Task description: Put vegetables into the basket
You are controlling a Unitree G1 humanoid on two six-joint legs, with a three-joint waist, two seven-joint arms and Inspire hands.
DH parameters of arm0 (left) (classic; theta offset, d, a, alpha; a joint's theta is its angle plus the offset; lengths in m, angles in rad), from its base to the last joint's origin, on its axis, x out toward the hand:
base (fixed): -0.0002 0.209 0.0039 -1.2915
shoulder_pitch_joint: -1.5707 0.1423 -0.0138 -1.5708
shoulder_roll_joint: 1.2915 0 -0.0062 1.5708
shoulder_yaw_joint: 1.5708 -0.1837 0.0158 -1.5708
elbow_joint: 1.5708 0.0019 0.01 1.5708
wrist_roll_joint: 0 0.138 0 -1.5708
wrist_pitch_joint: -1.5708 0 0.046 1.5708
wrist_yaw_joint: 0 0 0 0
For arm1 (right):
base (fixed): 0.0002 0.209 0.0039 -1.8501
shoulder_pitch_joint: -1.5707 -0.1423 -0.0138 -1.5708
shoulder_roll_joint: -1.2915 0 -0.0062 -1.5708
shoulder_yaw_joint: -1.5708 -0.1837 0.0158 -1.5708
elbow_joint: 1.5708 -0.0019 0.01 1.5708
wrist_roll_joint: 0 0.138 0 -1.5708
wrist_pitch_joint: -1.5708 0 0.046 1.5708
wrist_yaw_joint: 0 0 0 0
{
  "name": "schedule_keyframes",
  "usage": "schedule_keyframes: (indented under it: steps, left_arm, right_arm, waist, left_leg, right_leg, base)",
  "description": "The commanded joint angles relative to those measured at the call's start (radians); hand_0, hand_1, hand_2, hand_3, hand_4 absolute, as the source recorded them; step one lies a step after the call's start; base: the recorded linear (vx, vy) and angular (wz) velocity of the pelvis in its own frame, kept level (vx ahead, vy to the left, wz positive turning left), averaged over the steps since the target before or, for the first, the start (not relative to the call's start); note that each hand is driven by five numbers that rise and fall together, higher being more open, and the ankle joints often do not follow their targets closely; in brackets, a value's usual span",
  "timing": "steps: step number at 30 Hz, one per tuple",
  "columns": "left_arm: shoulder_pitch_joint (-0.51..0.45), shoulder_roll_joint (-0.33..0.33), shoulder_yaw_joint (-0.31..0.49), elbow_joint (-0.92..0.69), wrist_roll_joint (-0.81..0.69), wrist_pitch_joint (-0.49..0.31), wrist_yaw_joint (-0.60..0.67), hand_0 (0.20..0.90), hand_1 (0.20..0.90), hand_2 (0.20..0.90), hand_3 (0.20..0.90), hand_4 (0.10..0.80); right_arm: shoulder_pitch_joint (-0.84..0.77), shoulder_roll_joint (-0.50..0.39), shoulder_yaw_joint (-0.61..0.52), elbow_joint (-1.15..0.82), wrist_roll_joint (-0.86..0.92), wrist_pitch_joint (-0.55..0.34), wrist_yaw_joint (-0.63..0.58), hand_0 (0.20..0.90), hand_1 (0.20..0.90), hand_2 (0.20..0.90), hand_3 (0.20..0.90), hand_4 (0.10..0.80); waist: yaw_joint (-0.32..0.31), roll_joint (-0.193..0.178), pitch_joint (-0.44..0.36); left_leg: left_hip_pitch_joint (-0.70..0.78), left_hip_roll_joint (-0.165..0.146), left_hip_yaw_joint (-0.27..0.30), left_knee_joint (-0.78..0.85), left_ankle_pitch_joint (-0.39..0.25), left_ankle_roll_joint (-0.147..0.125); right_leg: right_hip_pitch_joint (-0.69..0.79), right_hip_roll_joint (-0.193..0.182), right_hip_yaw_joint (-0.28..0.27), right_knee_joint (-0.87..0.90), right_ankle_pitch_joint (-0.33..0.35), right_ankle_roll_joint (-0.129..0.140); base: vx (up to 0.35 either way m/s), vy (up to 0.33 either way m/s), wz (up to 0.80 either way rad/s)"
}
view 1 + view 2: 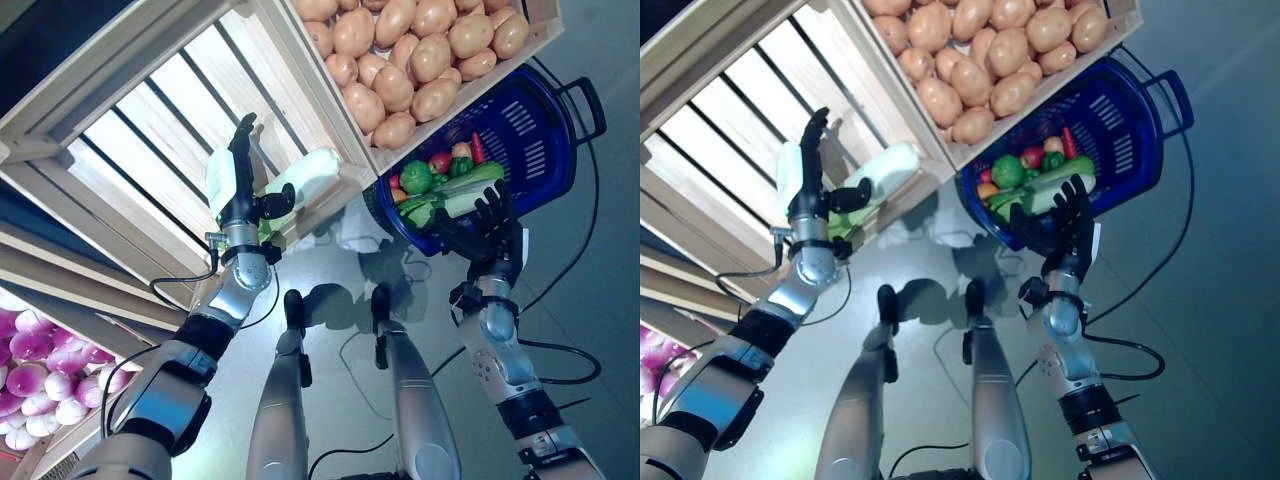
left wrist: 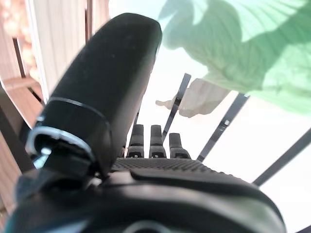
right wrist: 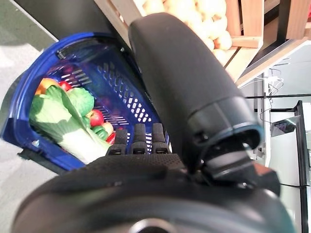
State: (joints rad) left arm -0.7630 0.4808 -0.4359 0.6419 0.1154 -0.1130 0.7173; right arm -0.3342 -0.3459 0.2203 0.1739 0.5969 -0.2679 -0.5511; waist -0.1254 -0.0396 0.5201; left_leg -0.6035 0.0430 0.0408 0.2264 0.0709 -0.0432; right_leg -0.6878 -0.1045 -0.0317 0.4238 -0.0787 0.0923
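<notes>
Left hand [image 1: 243, 190], centre-left of the left eye view: fingers straight, pointing up along the slatted empty wooden crate [image 1: 150, 130], with a pale white-green cabbage-like vegetable [image 1: 305, 178] lying in the crate beneath the open hand. Thumb is spread open above it, and the left wrist view only shows pale leaf [image 2: 252, 53] past the fingertips, so there is no closed grip.

Right hand [image 1: 487, 228], centre-right: fingers spread and straight at the near rim of the blue perforated plastic basket [image 1: 530, 120], holding nothing. The basket, upper right, sits tipped below the wooden crate of brown potatoes [image 1: 410, 55]. Inside it: green leafy vegetable [image 3: 58, 116], green pepper [image 1: 415, 177], red pieces.

Purple-white turnips [image 1: 35, 375] piled at lower left edge.
</notes>
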Motion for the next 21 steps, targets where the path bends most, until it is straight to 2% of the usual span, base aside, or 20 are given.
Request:
schedule_keyframes:
  steps: [1, 5, 9, 13, 21]
  left_arm:
    - [-0.145, 0.032, 0.015, 0.023, 0.102, -0.035, 0.105, 0.9, 0.9, 0.9, 0.9, 0.8]
    - [-0.189, 0.023, -0.008, 0.076, 0.059, -0.061, 0.043, 0.9, 0.9, 0.9, 0.9, 0.8]
    - [-0.165, -0.008, -0.002, 0.072, -0.038, -0.13, -0.064, 0.9, 0.9, 0.9, 0.9, 0.8]
    - [-0.155, -0.031, -0.015, 0.074, 0.009, -0.12, -0.098, 0.9, 0.9, 0.9, 0.9, 0.8]
    - [-0.178, -0.026, -0.039, 0.089, -0.045, -0.087, -0.189, 0.9, 0.9, 0.9, 0.9, 0.8]
  right_arm:
    - [-0.052, -0.045, -0.014, -0.085, -0.031, -0.057, 0.038, 0.9, 0.9, 0.9, 0.9, 0.8]
    - [-0.075, -0.041, 0.003, -0.07, -0.042, -0.071, 0.033, 0.9, 0.9, 0.9, 0.9, 0.8]
    - [-0.072, -0.024, 0.001, -0.071, -0.027, -0.067, 0.034, 0.9, 0.9, 0.9, 0.9, 0.8]
    - [-0.079, -0.011, -0.007, -0.063, -0.042, -0.064, 0.03, 0.9, 0.9, 0.9, 0.9, 0.8]
    - [-0.085, -0.012, -0.01, -0.081, -0.05, -0.028, 0.055, 0.9, 0.9, 0.9, 0.9, 0.8]
  waist:
    - [-0.002, -0.03, 0.0]
    - [-0.009, -0.033, 0.0]
    - [-0.007, -0.032, 0.0]
    - [-0.006, -0.032, 0.0]
    - [-0.017, -0.044, 0.0]
  left_leg:
    - [-0.052, -0.022, 0.048, 0.083, -0.047, 0.011]
    - [-0.062, -0.019, 0.05, 0.094, -0.053, 0.009]
    - [-0.045, -0.021, 0.052, 0.075, -0.05, 0.009]
    - [-0.041, -0.022, 0.051, 0.065, -0.047, 0.008]
    - [-0.022, -0.014, 0.06, 0.01, -0.031, 0.009]
  right_leg:
    - [0.027, 0.074, -0.009, -0.034, 0.051, -0.044]
    - [0.015, 0.074, -0.004, -0.026, 0.049, -0.042]
    - [0.03, 0.073, -0.003, -0.044, 0.054, -0.038]
    - [0.034, 0.073, -0.002, -0.054, 0.059, -0.035]
    - [0.042, 0.081, 0.005, -0.085, 0.07, -0.027]
  base:
    - [-0.048, 0.008, -0.03]
    - [-0.054, -0.005, -0.01]
    - [0.0, 0.0, 0.0]
    - [0.0, 0.0, 0.0]
    - [-0.005, 0.0, 0.0]
